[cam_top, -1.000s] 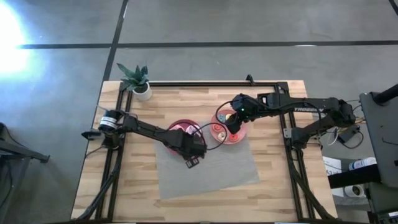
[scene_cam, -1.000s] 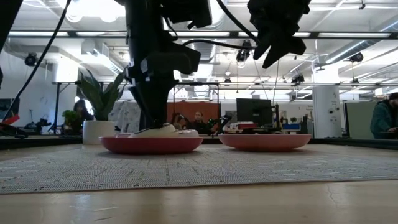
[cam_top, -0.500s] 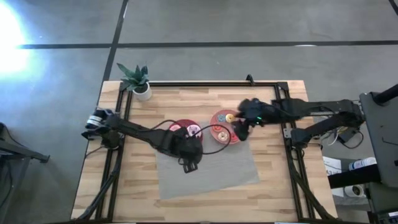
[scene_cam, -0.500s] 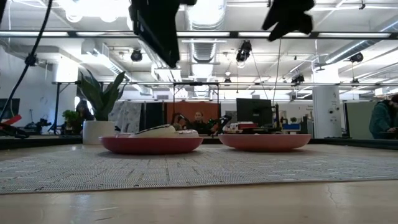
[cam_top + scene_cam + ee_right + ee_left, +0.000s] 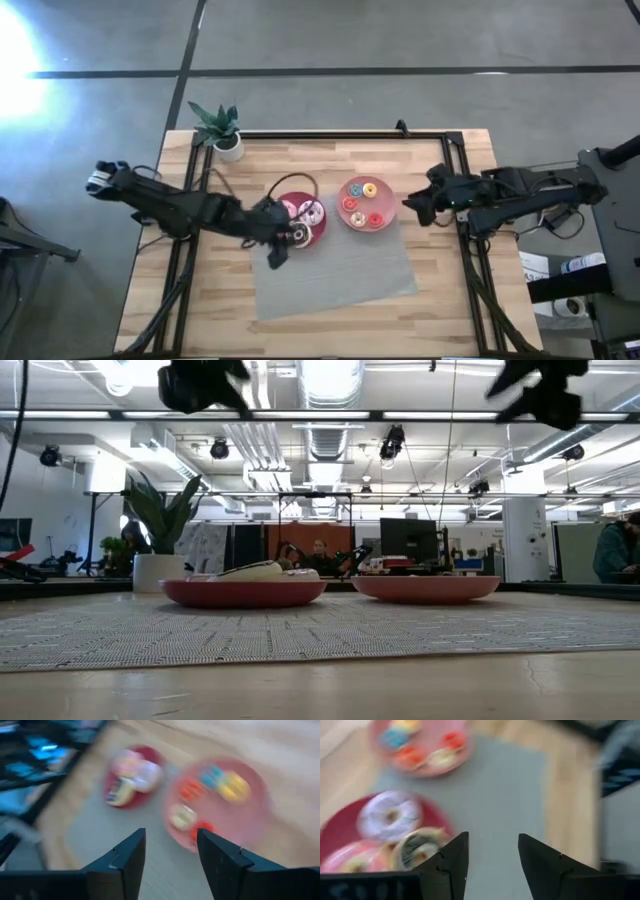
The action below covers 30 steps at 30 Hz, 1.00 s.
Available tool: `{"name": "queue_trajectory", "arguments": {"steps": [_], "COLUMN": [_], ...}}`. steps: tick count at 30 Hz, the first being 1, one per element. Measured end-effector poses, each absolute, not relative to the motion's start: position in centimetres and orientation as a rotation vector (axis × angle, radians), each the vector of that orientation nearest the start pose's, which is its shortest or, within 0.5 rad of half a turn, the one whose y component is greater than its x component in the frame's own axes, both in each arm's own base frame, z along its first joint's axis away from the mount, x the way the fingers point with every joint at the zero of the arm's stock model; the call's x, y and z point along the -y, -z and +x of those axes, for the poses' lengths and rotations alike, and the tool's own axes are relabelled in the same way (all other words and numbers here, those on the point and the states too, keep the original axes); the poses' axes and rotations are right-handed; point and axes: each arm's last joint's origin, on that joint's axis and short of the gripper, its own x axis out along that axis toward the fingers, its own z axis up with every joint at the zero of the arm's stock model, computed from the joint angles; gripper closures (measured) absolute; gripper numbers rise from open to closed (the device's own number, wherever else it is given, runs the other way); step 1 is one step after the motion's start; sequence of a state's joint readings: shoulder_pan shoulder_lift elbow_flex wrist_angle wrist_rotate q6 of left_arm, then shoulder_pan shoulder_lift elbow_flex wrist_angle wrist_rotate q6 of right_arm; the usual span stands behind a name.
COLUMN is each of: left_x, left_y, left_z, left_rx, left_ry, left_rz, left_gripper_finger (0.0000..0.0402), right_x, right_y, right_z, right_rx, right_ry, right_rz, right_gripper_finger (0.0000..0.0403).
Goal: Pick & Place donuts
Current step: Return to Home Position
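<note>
Your left gripper hangs with its fingers partly open and nothing between them, just near-left of the red plate. Your right gripper is likewise partly open and empty, over bare wood right of the pink plate. Three big donuts lie on the red plate, the small donuts on the pink one. Both plates sit at the far edge of the grey mat.

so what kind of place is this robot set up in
Most likely an open-plan robotics lab or workshop office. Beyond the wooden table, the low view shows exposed ceiling ducts and strip lights, a monitor on a desk, and a person seated at a workstation.
</note>
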<state>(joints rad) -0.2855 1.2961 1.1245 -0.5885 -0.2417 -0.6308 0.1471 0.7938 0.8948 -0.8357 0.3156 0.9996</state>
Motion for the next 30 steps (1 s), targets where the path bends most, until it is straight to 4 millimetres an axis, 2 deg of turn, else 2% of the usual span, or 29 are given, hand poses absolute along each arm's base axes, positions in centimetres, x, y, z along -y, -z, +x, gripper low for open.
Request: {"name": "queue_trajectory", "arguments": {"steps": [4, 6, 7, 9, 12, 15, 18, 23, 30], "left_x": [6.9, 6.5, 6.3, 6.1, 5.3, 4.1, 2.6, 0.3, -0.7], "left_y": [-30.4, -29.4, -28.7, -27.0, -25.5, -24.4, -24.2, -24.5, -22.4], "left_z": [25.0, 24.4, 24.1, 23.2, 21.9, 20.6, 19.3, 17.0, 14.6], "left_rx": [-0.480, -0.374, -0.326, -0.255, -0.171, -0.163, -0.136, -0.111, -0.138], "left_ry": [0.020, 0.125, 0.171, 0.229, 0.241, 0.208, 0.215, 0.256, 0.171], "left_rz": [-0.463, -0.491, -0.506, -0.524, -0.548, -0.553, -0.550, -0.512, -0.508], "left_gripper_finger": [0.0257, 0.0257, 0.0257, 0.0257, 0.0257, 0.0257, 0.0257, 0.0257, 0.0257], "right_x": [-2.5, -2.4, -2.2, -2.0, -2.3, -2.6, -2.5, -1.9, -1.5], "right_y": [-32.1, -31.8, -31.4, -30.6, -29.9, -29.3, -28.4, -25.5, -22.5], "right_z": [14.5, 14.2, 14.0, 13.4, 13.1, 13.1, 12.5, 10.9, 9.6], "right_rx": [-0.419, -0.400, -0.407, -0.421, -0.404, -0.295, -0.165, -0.070, 0.006], "right_ry": [0.235, 0.246, 0.290, 0.349, 0.261, 0.101, 0.017, 0.004, 0.026], "right_rz": [0.544, 0.495, 0.482, 0.595, 0.600, 0.548, 0.544, 0.562, 0.570], "right_gripper_finger": [0.0230, 0.0230, 0.0231, 0.0233, 0.0233, 0.0232, 0.0231, 0.0235, 0.0237]}}
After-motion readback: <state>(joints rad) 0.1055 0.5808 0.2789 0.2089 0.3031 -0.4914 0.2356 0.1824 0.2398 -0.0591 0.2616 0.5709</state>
